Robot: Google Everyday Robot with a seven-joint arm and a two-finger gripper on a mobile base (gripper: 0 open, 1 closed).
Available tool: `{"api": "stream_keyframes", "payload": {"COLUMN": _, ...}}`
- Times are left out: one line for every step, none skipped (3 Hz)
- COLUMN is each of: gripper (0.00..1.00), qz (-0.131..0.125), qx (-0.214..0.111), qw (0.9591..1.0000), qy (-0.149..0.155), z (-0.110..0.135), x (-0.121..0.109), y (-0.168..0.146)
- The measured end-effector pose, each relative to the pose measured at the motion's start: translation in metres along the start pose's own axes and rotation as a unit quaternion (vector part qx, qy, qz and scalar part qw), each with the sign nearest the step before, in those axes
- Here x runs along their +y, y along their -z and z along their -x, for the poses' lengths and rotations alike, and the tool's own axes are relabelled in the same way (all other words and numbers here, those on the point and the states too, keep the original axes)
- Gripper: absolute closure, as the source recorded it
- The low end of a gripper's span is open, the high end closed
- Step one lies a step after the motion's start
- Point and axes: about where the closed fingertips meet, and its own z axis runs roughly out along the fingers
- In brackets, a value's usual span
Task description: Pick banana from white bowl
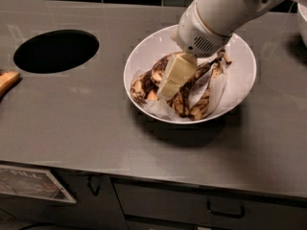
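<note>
The white bowl stands on the grey counter, right of centre. The short plump banana, tan with dark brown blotches, lies at the bowl's left side. Longer, darker bananas lie to its right on white paper. My gripper reaches down into the bowl from the upper right. Its cream-coloured tip sits right beside the plump banana and over the dark ones. The white arm hides the back of the bowl.
A round black hole is cut in the counter at the left. An orange-brown object pokes in at the left edge. A white rim shows at the right edge. Drawers sit below the counter's front edge.
</note>
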Motion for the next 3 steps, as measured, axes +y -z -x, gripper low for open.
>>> {"api": "stream_keyframes", "payload": {"gripper": 0.0, "qz": 0.0, "qx": 0.0, "qw": 1.0, "qy": 0.0, "z": 0.0, "x": 0.0, "y": 0.0}}
{"api": "stream_keyframes", "payload": {"gripper": 0.04, "qz": 0.005, "qx": -0.008, "qw": 0.9998, "qy": -0.02, "z": -0.001, "x": 0.002, "y": -0.007}}
{"api": "stream_keyframes", "payload": {"gripper": 0.15, "qz": 0.005, "qx": -0.012, "qw": 0.998, "qy": -0.062, "z": -0.003, "x": 0.005, "y": -0.017}}
